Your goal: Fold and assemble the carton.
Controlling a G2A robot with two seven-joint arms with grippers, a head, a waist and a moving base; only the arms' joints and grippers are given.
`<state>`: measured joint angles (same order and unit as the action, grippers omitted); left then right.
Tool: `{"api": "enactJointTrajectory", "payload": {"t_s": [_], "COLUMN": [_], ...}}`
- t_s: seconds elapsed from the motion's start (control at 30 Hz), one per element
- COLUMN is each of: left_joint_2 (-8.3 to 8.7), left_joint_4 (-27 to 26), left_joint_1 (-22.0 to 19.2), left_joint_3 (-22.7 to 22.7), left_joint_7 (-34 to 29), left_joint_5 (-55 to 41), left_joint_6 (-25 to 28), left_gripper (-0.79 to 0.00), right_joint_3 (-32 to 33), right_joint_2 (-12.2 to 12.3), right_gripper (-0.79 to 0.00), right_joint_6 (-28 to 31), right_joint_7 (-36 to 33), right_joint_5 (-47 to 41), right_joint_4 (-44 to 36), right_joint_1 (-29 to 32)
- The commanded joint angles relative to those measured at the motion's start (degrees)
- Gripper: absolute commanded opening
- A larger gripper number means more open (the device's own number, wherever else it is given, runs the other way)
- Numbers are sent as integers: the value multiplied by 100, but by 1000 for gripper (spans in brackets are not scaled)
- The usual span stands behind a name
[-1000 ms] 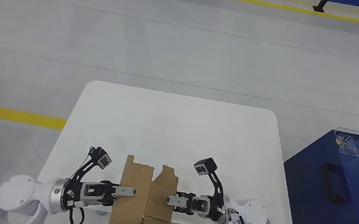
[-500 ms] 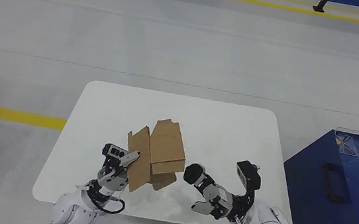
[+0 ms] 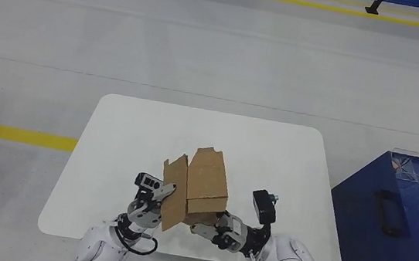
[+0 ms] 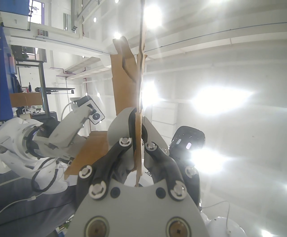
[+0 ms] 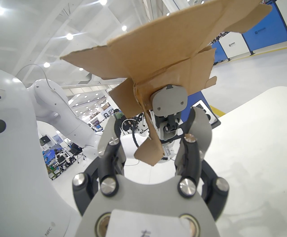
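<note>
A brown cardboard carton, partly unfolded with its flaps loose, hangs in the air over the front of the white table. My left gripper is shut on one of its panels; in the left wrist view the fingers clamp the thin cardboard edge. My right gripper sits just under the carton's lower end and is open. In the right wrist view a small hanging flap lies between its spread fingers, below the carton and the left gripper.
A blue bin stands on the floor off the table's right side. Bare white tabletop lies beyond the carton. The right arm is close beside the left gripper.
The carton went from being held flat over the table's front edge to being held a little higher by the left gripper. The right gripper swung away, then came back under it.
</note>
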<state>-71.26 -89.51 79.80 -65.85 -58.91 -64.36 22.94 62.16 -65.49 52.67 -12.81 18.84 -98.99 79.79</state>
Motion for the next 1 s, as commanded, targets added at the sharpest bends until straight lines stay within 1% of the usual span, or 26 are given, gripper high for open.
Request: {"api": "enactJointTrajectory", "payload": {"t_s": [0.0,0.17,0.2,0.23,0.3,0.37,0.43,0.53,0.63,0.73,0.8,0.97], "left_joint_2": [-5,-5,-4,-3,5,20,32,60,99,134,148,159], "left_joint_4": [-3,5,7,4,15,64,201,462,670,749,715,341], "left_joint_1": [16,34,37,41,48,48,44,-5,-48,-106,-134,-112], "left_joint_3": [-26,-146,-162,-187,-286,-434,-634,-1033,-1426,-1717,-1827,-1855], "left_joint_7": [-8,-47,-71,-78,-49,-2,129,294,339,368,375,218], "left_joint_5": [1,-71,-51,-49,-46,-43,-60,-380,-502,-406,-326,-49], "left_joint_6": [20,-113,-145,-164,-186,-215,-117,-214,-259,-255,-287,-398], "left_gripper": [-785,-785,-526,0,0,0,0,0,0,0,0,0], "right_joint_3": [-30,-95,-108,-120,-86,-20,113,336,619,848,952,996], "right_joint_2": [-6,-19,-21,-20,-12,4,31,94,165,235,274,361], "right_gripper": [-785,-785,-785,-785,-785,-785,-785,-785,-785,-785,-785,-785], "right_joint_6": [-25,-104,-128,-154,-263,-519,-815,-1275,-1742,-2174,-2345,-2632], "right_joint_7": [7,-14,-26,-56,-114,-200,-304,-694,-1103,-1613,-1896,-2781], "right_joint_5": [-22,-94,-125,-169,-226,-336,-478,-723,-727,-434,-102,776], "right_joint_4": [28,69,56,47,20,-39,-165,-395,-672,-940,-1102,-1448], "right_joint_1": [-4,-42,-42,-44,-54,-31,10,100,219,318,368,461]}}
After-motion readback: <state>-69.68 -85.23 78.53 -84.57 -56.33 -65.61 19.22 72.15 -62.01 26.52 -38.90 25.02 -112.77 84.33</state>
